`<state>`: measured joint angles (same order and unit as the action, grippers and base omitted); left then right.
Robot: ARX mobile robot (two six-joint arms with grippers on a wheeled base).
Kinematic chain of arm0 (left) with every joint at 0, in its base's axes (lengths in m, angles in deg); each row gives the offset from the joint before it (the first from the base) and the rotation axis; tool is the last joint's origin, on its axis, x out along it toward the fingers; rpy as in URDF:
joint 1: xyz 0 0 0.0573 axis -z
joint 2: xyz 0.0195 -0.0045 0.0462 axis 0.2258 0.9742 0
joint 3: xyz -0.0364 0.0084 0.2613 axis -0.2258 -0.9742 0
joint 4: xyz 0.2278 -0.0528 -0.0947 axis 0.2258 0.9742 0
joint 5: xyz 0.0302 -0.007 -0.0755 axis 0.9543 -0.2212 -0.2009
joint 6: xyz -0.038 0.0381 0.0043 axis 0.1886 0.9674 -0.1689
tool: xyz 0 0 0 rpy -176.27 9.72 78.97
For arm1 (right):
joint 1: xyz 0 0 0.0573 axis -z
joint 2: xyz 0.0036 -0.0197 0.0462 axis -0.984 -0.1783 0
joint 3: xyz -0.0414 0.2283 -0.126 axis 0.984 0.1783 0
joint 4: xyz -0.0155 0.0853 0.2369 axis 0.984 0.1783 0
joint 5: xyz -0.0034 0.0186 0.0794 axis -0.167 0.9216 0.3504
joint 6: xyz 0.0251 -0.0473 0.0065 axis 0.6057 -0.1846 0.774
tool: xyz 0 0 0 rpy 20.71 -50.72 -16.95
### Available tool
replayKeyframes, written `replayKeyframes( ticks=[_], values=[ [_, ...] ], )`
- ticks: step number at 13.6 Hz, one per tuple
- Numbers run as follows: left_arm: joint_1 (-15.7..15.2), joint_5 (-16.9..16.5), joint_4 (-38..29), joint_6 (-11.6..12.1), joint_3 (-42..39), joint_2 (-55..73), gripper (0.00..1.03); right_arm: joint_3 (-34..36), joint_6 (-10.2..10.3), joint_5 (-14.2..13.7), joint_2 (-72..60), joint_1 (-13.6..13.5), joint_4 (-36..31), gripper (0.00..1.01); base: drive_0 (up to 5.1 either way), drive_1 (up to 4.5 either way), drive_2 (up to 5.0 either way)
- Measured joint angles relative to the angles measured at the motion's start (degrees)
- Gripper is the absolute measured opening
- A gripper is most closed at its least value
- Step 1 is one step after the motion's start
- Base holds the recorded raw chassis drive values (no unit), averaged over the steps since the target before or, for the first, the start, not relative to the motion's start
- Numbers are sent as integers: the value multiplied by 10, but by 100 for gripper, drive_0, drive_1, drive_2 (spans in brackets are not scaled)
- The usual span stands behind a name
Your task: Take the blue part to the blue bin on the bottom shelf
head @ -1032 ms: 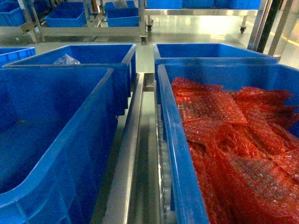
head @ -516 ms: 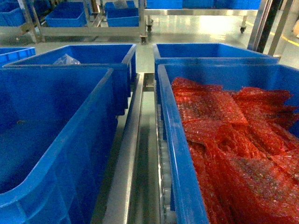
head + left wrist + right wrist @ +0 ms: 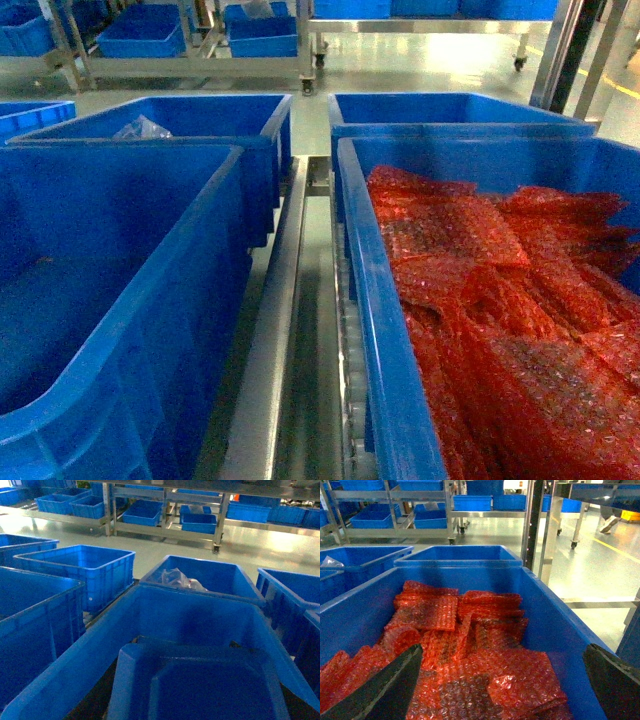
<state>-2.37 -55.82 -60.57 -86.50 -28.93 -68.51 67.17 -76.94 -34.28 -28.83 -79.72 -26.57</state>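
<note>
The blue part shows in the left wrist view. The blue bin point(image 3: 100, 210), a large deep crate with nothing visible inside, fills the near left of the head view; the left wrist view looks into it point(image 3: 190, 615), where the blocky blue part point(image 3: 200, 690) lies low in the foreground. The bottom shelf's steel roller rail point(image 3: 300, 300) runs between the crates. My right gripper point(image 3: 503, 650) hangs open, black fingers point(image 3: 395, 685) spread wide over red bubble-wrap bags point(image 3: 470, 640). Black fingers of my left gripper show on both sides of the blue part.
The crate of red bubble-wrap bags point(image 3: 385, 330) stands at near right. A crate holding a clear plastic bag point(image 3: 140, 128) sits behind the blue bin, another blue crate point(image 3: 450, 110) behind the red one. Steel racks with more bins point(image 3: 150, 35) line the back.
</note>
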Motion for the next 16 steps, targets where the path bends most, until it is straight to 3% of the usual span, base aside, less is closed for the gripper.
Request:
replayKeyframes(
  ticks=[6, 8, 9, 12, 14, 15, 16],
  values=[
    [0, 0, 0, 0, 0, 0, 43, 0, 0, 0, 0, 0, 0, 98, 0, 0, 0],
    [33, 126, 146, -17, 50, 56, 43, 0, 0, 0, 0, 0, 0, 98, 0, 0, 0],
    [32, 141, 183, -22, 54, 64, 43, 0, 0, 0, 0, 0, 0, 98, 0, 0, 0],
    [67, 134, 169, -26, 76, 69, 43, 0, 0, 0, 0, 0, 0, 98, 0, 0, 0],
    [67, 96, 85, -26, 81, 141, 43, 0, 0, 0, 0, 0, 0, 98, 0, 0, 0],
    [62, 71, 50, -27, 80, 177, 47, 0, 0, 0, 0, 0, 0, 98, 0, 0, 0],
    [58, 67, 22, -23, 77, 195, 60, 0, 0, 0, 0, 0, 0, 98, 0, 0, 0]
  ],
)
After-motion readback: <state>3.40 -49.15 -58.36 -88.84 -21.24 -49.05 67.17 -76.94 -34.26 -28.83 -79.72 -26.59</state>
